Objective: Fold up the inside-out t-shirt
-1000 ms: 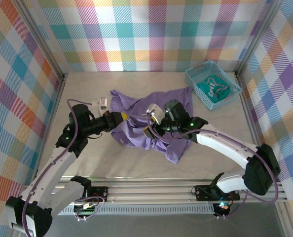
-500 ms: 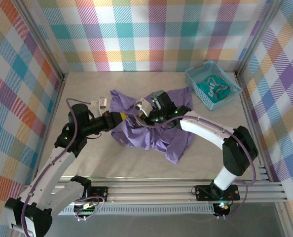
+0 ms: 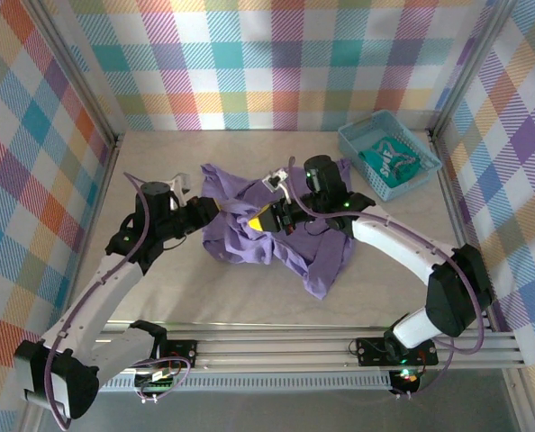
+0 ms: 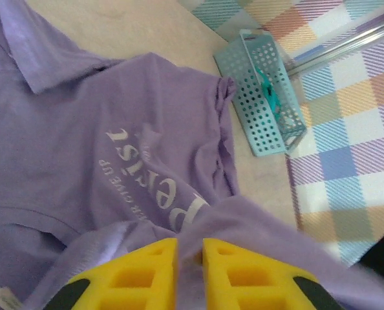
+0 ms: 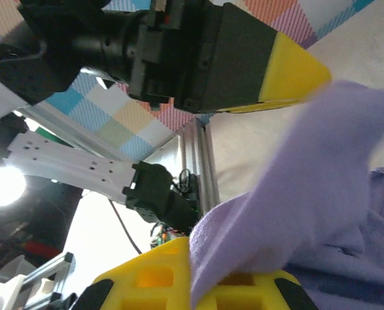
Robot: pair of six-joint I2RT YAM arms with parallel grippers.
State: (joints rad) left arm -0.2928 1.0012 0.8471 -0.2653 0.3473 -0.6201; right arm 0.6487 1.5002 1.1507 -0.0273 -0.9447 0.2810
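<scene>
Pinching lavender t-shirt (image 3: 321, 261) in right pincer (image 5: 202, 258) (a fold raised), left pincer (image 4: 190, 247) nearly pressed together, grip unclear

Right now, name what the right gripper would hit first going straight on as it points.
Probably the left gripper: its yellow fingertips sit just ahead, beyond the fold of lavender cotton t-shirt the right gripper pinches. Depth is hard to judge.

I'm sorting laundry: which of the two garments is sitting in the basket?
The teal-green garment with white markings, in the teal basket; the lavender t-shirt lies crumpled on the table.
</scene>
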